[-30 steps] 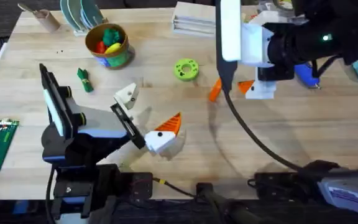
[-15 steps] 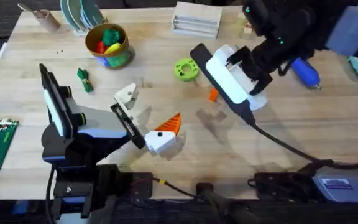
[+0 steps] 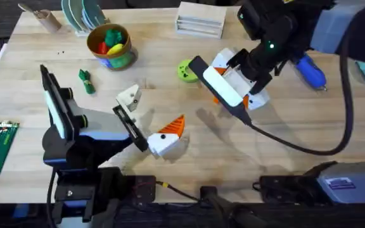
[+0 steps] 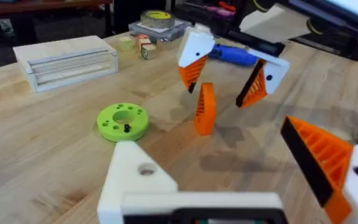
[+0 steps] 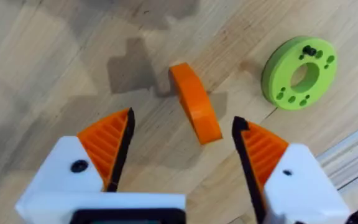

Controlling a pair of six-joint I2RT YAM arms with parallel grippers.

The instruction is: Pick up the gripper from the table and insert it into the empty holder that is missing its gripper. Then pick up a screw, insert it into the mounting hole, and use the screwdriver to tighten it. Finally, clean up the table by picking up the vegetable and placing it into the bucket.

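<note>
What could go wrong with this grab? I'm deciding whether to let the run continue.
The orange gripper piece stands on its narrow edge on the table, so a finger of the open right gripper brushing it could tip it over. The lime-green ring lies close by; a wide approach might nudge it.

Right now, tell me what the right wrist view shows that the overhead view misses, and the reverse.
Right wrist alone: the black screw sitting on the green ring. Overhead alone: the bucket, the vegetable, the screwdriver and the left gripper. Both: the open right gripper above the orange piece, and the ring.
</note>
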